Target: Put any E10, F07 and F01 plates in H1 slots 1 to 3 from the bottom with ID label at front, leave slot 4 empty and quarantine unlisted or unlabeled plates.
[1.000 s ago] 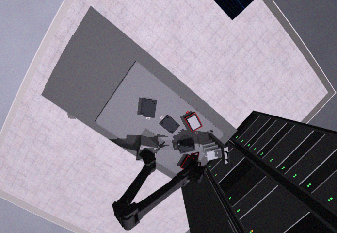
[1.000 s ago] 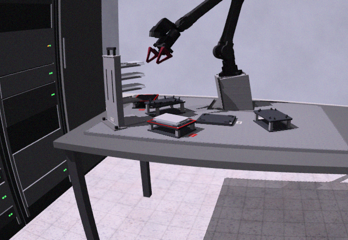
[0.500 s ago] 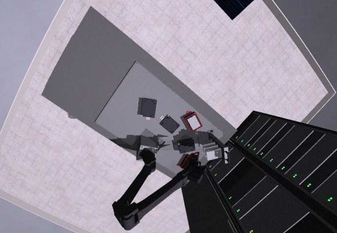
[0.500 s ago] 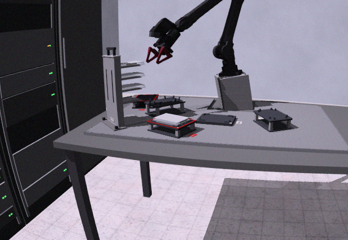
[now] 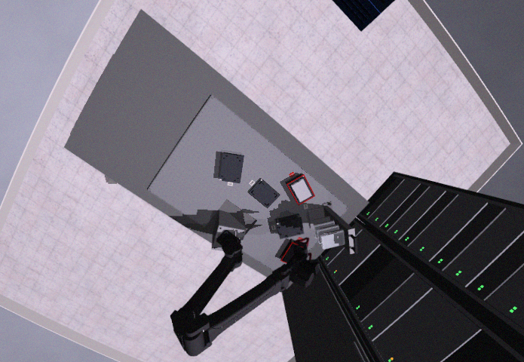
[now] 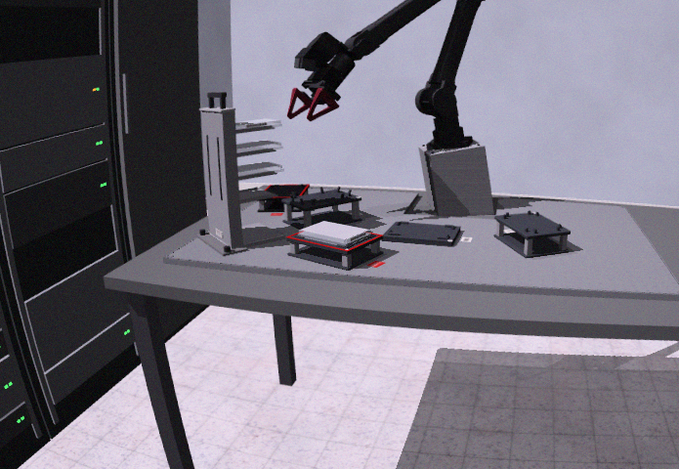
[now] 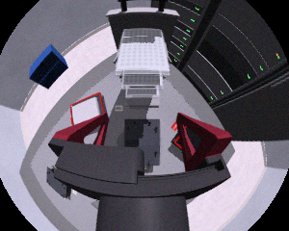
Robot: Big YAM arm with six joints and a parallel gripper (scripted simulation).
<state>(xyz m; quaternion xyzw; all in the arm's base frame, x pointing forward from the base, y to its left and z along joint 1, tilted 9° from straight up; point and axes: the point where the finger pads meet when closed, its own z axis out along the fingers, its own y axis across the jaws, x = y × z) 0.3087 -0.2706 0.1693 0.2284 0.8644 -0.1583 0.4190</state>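
The plate hotel H1 [image 6: 221,171] stands at the table's left end, its shelves [image 6: 260,147] facing my gripper. A white plate [image 7: 143,58] lies on the top shelf; it also shows in the exterior view [image 6: 258,124]. I cannot tell what the lower shelves hold. My gripper [image 6: 311,105], with red fingers, is open and empty. It hangs in the air in front of the top shelf, apart from it. In the wrist view the gripper [image 7: 141,138] points at the hotel [image 7: 144,7]. Another white plate [image 6: 334,233] sits flat on a red-edged quarantine nest [image 6: 333,248].
A second red-edged nest [image 6: 284,191] stands behind, near the hotel's foot. A dark raised nest [image 6: 323,201] is under the gripper. A flat dark nest [image 6: 421,232] and a raised nest [image 6: 531,229] stand further right. The arm's base [image 6: 454,179] is at the back. Server racks [image 6: 46,193] stand left.
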